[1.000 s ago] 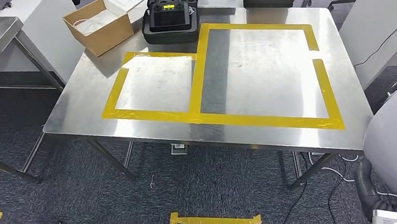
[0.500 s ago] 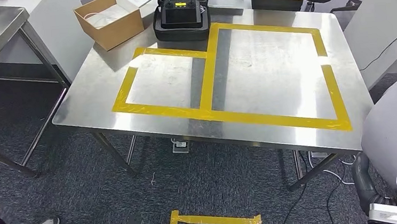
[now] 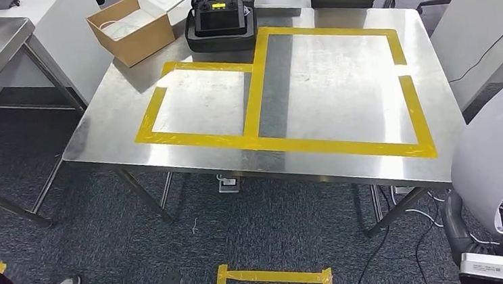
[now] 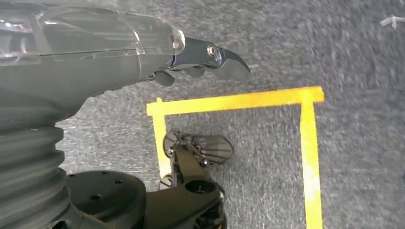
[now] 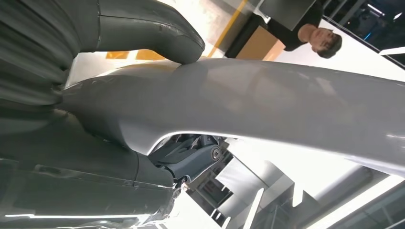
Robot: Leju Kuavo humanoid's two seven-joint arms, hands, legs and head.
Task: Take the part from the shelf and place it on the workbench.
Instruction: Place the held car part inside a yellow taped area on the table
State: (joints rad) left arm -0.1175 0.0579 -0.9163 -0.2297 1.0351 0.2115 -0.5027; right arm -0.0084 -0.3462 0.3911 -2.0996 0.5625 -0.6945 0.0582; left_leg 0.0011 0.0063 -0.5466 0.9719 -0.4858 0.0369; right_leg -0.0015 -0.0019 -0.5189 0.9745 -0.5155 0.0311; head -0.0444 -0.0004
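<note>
Carry phase: the right hand [image 5: 143,95] holds the part [image 3: 497,153], thumb pressed on its upper face and fingers clamped beneath. In the head view the part sits at the robot's right side, off the near right corner of the desk [image 3: 98,127] and not yet over it. The left hand [image 4: 200,57] hangs over the floor with fingers curled in and nothing between them.

Procedure, as judged from this position:
- Close on the desk squarely, so the taped rectangles [image 3: 333,142] lie straight ahead.
- Raise the part clear of the desk edge before extending the arm — the panel is broad and could strike the rim.
- Lower it flat inside the larger taped rectangle, then release.

Materials and shapes:
- Part: a smooth, pale grey curved panel with a glossy face and thin edges. It is likely slippery under the thumb, so keep the grip firm.
- Desk: brushed steel, reflective, with a low-friction top — set the panel down without sliding it.
- Floor: dark, coarse carpet marked with a yellow tape square [image 4: 305,143].
- Far edge of the desk: an open cardboard box [image 3: 133,29] and a black case [image 3: 220,22], the box well apart from the large rectangle, the case right beside its far left corner.
</note>
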